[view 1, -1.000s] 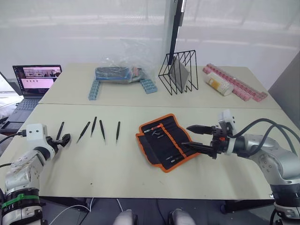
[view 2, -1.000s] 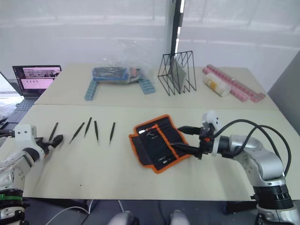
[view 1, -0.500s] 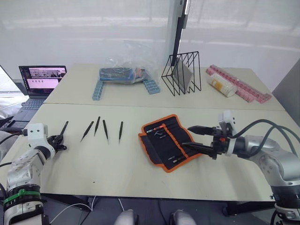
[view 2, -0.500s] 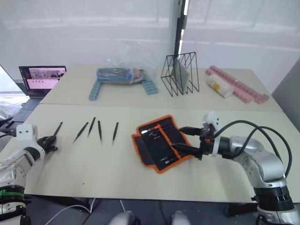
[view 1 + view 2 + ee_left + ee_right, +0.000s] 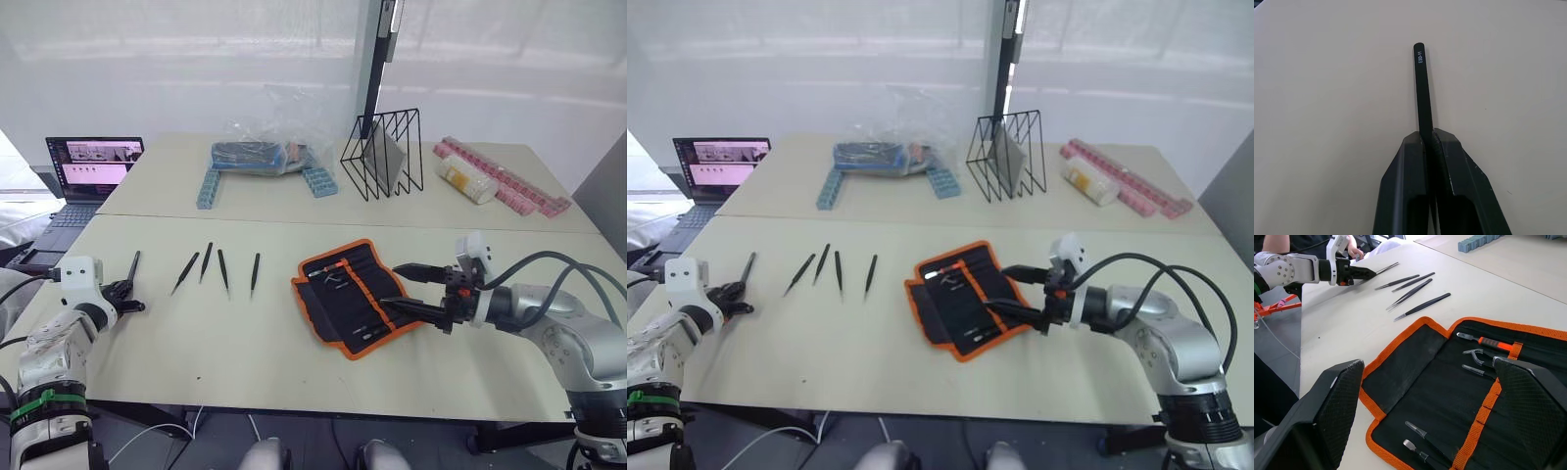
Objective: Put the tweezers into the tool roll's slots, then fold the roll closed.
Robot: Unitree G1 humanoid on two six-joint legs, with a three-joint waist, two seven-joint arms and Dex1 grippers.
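Observation:
The tool roll (image 5: 351,297), black with orange trim, lies open at mid-table, with a few small tools in its slots (image 5: 1484,357). My right gripper (image 5: 400,290) stands open over the roll's right edge, its fingers (image 5: 1327,406) wide apart. At the table's left end my left gripper (image 5: 1429,135) is shut on one black tweezers (image 5: 1421,83), gripped near its middle and low over the tabletop. From the head I see this pair (image 5: 132,265) poking out past the left gripper (image 5: 129,297). Several more tweezers (image 5: 224,270) lie in a row between it and the roll.
A laptop (image 5: 94,167) sits at the far left. Along the back stand a clear plastic bag (image 5: 263,149) with blue block strips, a black wire rack (image 5: 382,153), a white bottle (image 5: 460,179) and pink strips (image 5: 509,186). Bare tabletop (image 5: 245,343) lies in front of the tweezers.
My left gripper has shut on the leftmost tweezers. The head camera has shifted a little, so the scene sits further right. The right arm has not moved.

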